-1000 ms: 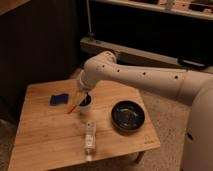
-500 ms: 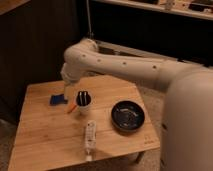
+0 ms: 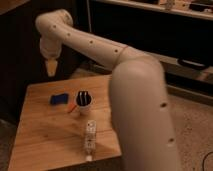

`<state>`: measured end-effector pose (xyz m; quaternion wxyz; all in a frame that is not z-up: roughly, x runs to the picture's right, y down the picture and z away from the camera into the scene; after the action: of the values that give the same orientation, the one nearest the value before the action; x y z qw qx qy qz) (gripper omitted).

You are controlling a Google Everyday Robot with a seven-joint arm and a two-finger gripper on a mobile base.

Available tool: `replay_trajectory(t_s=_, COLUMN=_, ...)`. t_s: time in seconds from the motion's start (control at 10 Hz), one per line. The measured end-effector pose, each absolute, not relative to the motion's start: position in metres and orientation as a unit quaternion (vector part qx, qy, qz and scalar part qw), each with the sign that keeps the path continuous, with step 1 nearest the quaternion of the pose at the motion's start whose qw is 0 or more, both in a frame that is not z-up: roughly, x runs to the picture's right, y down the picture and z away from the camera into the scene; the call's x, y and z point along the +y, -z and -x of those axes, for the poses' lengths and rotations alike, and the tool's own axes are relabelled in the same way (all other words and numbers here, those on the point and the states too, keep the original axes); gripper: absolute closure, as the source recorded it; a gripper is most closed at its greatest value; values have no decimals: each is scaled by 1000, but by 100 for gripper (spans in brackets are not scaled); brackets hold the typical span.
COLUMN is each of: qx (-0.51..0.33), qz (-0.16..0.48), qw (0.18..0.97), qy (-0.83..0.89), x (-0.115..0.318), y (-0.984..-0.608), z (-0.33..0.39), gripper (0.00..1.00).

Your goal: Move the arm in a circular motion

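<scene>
The arm point(image 3: 100, 50) is thick and cream-white with small dark dots. It rises from the lower right, bends at an elbow in the upper left, and turns down. Its tapered yellowish tip, the gripper point(image 3: 51, 68), hangs in the air above the far left edge of the wooden table point(image 3: 40, 135). It is well above and to the left of everything on the table and touches nothing. The arm's wide near segment point(image 3: 142, 115) hides the right part of the table.
On the table lie a blue block point(image 3: 59, 99) and an orange stick point(image 3: 72, 108). Beside them stands a white cup point(image 3: 84, 104) holding dark utensils. A small pale bottle point(image 3: 89, 138) lies on its side near the front. Dark shelving stands behind.
The arm has swung up and to the left. Its tip moved from just above the cup to high over the table's far left edge. The near segment now hides the black bowl.
</scene>
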<state>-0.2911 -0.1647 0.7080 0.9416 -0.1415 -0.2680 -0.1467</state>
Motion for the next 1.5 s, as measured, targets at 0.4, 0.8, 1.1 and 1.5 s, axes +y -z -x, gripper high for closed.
replay_trajectory(t_s=0.4, qx=-255, qz=116, qw=953, qy=118, x=-235, y=-721, z=265, gripper=20)
replay_trajectory(t_s=0.8, qx=-230, qz=107, qw=965, qy=61, x=-237, y=-725, z=181, gripper=20)
replay_trajectory(t_s=1.1, qx=-205, qz=102, qw=973, qy=14, x=-225, y=-721, z=102, gripper=20)
replay_trajectory(t_s=1.5, qx=-159, qz=103, qw=980, qy=-54, x=-198, y=-717, z=-4, gripper=20)
